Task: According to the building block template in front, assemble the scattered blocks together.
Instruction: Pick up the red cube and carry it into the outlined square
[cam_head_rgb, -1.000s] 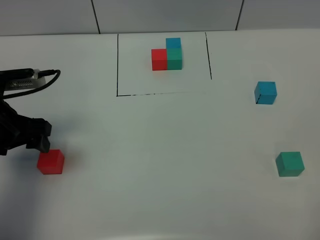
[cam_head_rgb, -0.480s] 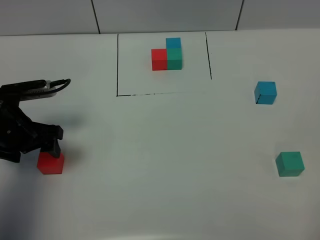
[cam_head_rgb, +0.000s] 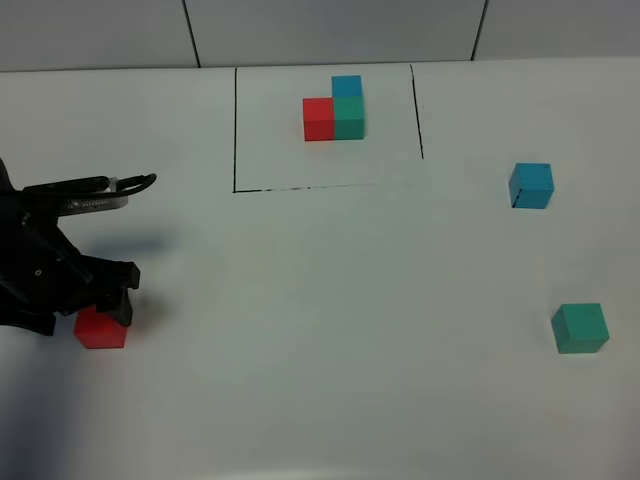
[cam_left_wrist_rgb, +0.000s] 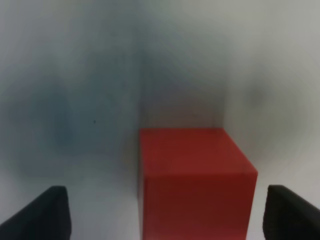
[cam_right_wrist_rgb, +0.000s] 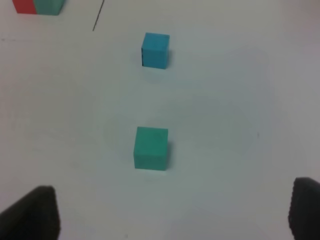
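Exterior high: left end effector (cam_head_rgb: 104, 312) low over red cube (cam_head_rgb: 100, 332) at the near-left part of the desk (cam_head_rgb: 330, 300), well apart from the framed template (cam_head_rgb: 335, 108); blue cube (cam_head_rgb: 531, 186) and green cube (cam_head_rgb: 580, 328) far right. Left wrist: jaws spread wide, nothing gripped, cube between but nearer one finger; advisable to centre, descend fully, and close squarely on opposite faces. Right wrist: right end effector (cam_right_wrist_rgb: 170, 215) open, empty, green cube ahead, untouched.
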